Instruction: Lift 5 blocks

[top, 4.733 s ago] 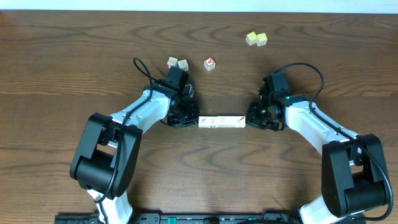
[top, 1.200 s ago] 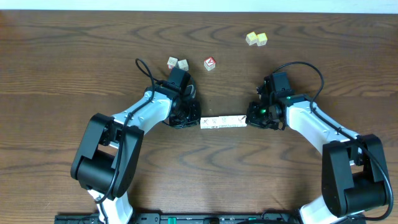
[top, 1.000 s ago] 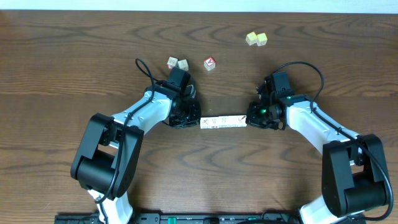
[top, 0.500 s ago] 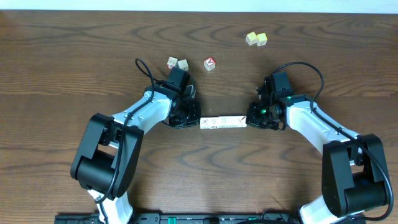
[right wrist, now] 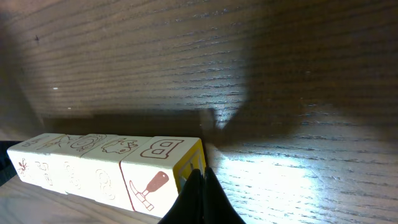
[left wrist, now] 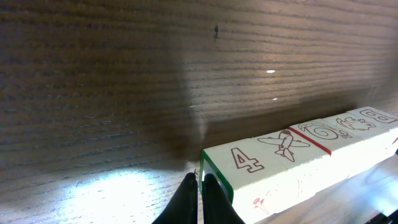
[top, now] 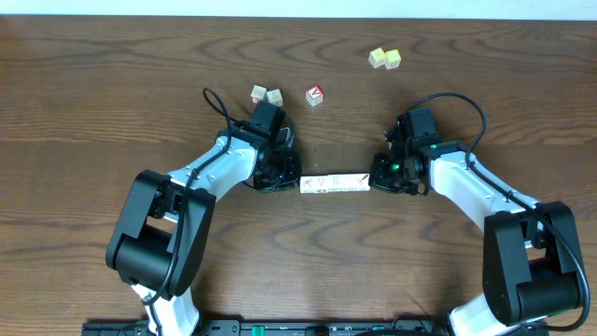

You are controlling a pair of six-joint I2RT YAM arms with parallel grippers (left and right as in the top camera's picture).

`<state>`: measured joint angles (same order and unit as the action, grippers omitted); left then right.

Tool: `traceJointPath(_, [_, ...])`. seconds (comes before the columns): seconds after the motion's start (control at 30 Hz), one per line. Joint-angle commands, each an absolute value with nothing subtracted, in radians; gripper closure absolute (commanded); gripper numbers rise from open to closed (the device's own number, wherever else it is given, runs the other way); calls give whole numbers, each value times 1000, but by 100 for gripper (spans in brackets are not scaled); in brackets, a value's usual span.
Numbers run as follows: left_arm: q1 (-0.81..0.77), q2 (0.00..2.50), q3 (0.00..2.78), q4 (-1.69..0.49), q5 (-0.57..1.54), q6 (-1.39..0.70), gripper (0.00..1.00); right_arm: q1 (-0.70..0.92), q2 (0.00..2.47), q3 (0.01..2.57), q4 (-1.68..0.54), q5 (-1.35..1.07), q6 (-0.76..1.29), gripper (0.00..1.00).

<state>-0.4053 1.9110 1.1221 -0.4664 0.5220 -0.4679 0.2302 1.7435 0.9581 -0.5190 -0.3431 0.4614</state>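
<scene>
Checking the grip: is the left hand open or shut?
Shut: the left hand has its fingers together, set against the end of the blocks.

The right gripper [right wrist: 198,186], fingertips together, presses the yellow-edged end of the row of blocks [right wrist: 93,168]; the nearest shows a tool with a thick handle

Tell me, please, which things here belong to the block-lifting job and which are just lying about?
Job: row of printed blocks, pressed between left gripper and right gripper.
Lying about: two whitish cubes, red-faced cube, two pale yellow cubes.
</scene>
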Motion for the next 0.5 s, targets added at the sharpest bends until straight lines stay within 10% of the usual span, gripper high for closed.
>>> traceJointPath(0.0, [-422,1876,1119,-454,645,-469,93,250,1710,962,-512,-506,447,99])
traceJointPath(0.47, [-422,1811,1119,-455,644,-465,93,250,1707,969,-512,-516,447,99])
